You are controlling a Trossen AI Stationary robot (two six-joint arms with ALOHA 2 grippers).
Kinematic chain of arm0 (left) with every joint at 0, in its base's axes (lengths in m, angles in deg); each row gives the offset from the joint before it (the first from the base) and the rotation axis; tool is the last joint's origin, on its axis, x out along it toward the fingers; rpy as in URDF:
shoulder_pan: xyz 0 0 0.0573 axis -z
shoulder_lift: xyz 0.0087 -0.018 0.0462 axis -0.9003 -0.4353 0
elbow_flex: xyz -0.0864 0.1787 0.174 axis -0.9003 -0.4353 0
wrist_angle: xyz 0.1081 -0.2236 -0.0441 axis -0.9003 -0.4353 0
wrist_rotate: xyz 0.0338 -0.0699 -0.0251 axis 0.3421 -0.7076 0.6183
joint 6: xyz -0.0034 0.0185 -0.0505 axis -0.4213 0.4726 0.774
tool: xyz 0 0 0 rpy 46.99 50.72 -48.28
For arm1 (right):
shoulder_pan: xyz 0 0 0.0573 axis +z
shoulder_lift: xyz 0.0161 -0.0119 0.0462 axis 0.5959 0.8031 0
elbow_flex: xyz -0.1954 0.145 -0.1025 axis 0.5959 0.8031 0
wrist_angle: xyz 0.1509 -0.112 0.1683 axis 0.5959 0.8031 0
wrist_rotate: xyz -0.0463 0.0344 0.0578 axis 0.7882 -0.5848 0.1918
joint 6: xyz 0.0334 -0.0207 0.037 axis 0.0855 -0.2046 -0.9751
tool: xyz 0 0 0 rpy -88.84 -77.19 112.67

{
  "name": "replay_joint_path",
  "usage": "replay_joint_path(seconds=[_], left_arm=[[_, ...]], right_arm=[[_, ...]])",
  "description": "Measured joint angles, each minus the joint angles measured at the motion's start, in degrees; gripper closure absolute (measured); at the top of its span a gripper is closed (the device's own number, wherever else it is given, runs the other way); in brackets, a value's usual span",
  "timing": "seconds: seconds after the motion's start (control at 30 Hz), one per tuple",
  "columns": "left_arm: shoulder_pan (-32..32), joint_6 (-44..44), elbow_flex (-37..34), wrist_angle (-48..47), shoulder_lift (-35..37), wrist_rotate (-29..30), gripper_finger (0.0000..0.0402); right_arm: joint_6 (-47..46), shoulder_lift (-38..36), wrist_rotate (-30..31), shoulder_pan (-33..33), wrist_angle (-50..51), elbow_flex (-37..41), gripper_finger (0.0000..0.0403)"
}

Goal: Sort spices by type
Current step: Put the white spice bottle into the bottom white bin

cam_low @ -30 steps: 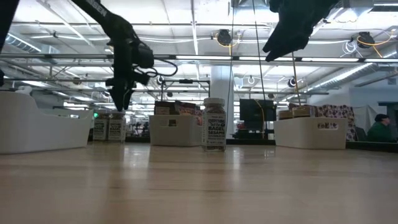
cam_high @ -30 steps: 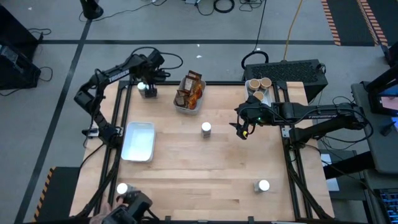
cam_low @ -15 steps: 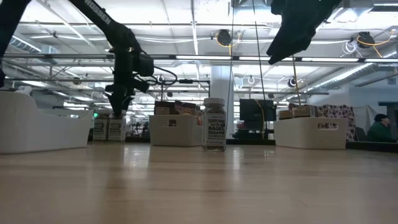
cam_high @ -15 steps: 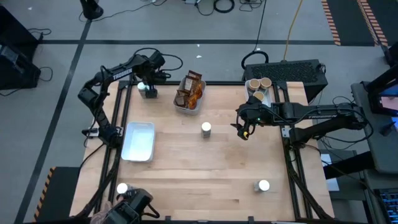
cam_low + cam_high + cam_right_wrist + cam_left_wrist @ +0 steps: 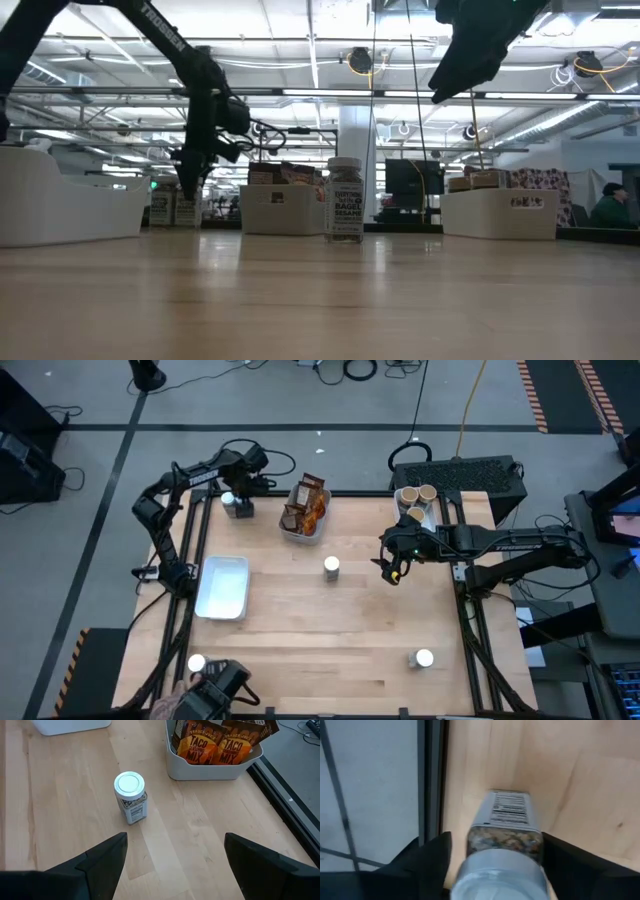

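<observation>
The broad middle of the pale wooden table [image 5: 330,630] lies open, with only one white-capped glass spice jar [image 5: 331,567] standing in it, and the right gripper [image 5: 392,570] hangs above the boards just beside that jar with bare wood between them. Along the far edge the way is tighter: a white plastic bin of orange and brown taco-mix packets [image 5: 303,510] and a white bin of round tan-topped tubs [image 5: 416,501]. At the far left corner the left gripper [image 5: 238,495] straddles a second white-capped jar [image 5: 504,842], hard by the table's dark metal frame rail [image 5: 431,775].

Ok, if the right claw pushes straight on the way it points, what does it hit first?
Likely the white-capped jar standing alone mid-table; it sits ahead of the open right claw, slightly off-centre. Depth is unclear.
</observation>
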Motion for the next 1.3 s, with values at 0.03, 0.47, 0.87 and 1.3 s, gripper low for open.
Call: replay_joint_path(seconds=[0.03, 0.47, 0.87, 1.3], left_arm=[[0.0, 0.0, 0.0, 0.0, 0.0, 0.6, 0.0125], [0.5, 1.5, 0.9, -1.4, 0.3, 1.9, 0.0199], [4.6, 10.1, 12.8, -10.8, 4.5, -1.3, 0.0199], [13.9, 26.9, 16.0, -23.9, 12.0, -10.2, 0.0199]], right_arm=[[0.0, 0.0, 0.0, 0.0, 0.0, 0.0, 0.0086], [0.2, 0.0, 0.0, 0.0, -0.2, 0.0, 0.0086], [-1.4, 0.0, 0.0, 0.0, -0.2, 0.0, 0.0086], [-2.1, 0.0, 0.0, 0.0, -1.3, 0.0, 0.0086]])
